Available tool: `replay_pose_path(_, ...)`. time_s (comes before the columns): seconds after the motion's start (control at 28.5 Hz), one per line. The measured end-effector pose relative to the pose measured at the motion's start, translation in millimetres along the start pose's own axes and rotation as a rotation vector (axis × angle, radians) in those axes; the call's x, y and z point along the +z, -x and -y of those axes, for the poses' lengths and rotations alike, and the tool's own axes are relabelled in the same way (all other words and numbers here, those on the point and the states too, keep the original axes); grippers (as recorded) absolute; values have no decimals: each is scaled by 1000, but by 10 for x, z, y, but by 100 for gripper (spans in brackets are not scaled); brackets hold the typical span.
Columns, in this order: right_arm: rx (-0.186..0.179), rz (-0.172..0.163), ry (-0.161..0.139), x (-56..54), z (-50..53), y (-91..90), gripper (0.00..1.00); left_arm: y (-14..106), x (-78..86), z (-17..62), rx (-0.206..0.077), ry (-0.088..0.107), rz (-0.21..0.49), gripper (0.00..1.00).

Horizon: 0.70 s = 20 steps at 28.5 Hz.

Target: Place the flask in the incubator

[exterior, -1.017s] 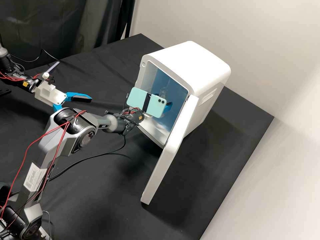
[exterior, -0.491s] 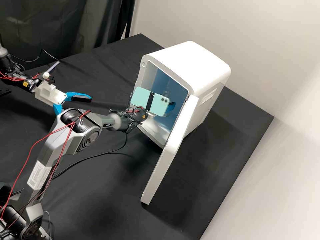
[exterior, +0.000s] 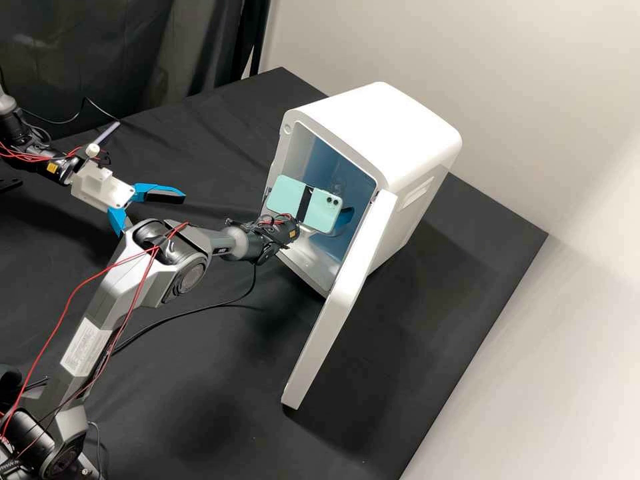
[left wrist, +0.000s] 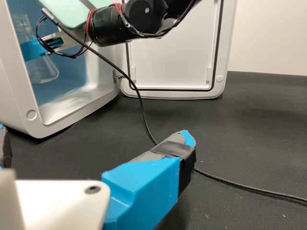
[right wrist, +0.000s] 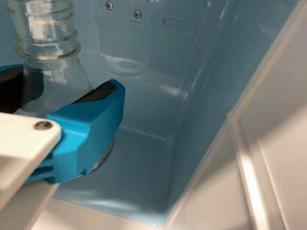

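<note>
The clear glass flask (right wrist: 45, 52) is inside the white incubator (exterior: 387, 133), in its blue chamber (right wrist: 158, 110). My right gripper (right wrist: 55, 93) is shut on the flask's body, one blue finger on each side. In the left wrist view the flask (left wrist: 41, 67) stands upright just above the chamber floor; I cannot tell if it touches. The right arm's wrist (exterior: 267, 233) passes through the doorway, with a mint-coloured camera (exterior: 307, 203) on top. My left gripper (exterior: 148, 207) is open over the bench, left of the incubator and well short of it, holding nothing.
The incubator door (exterior: 333, 313) is swung fully open and hangs over the bench on the near right of the doorway. A black cable (left wrist: 144, 124) runs across the black bench cloth (exterior: 220, 373). Dark curtains hang at the back left; a white wall stands behind.
My right arm has pushed farther into the incubator, carrying the flask deeper into the chamber. The left gripper has barely shifted.
</note>
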Motion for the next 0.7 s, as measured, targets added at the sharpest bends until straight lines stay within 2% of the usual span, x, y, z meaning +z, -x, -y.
replay_pose_path(0.53, -7, 6, 3, 25, 32, -23, 0, 0, 0, 0, 0, 0, 0, 100)
replay_pose_path(0.7, -17, 18, 13, 96, 112, -23, 0, 0, 0, 0, 0, 0, 0, 100)
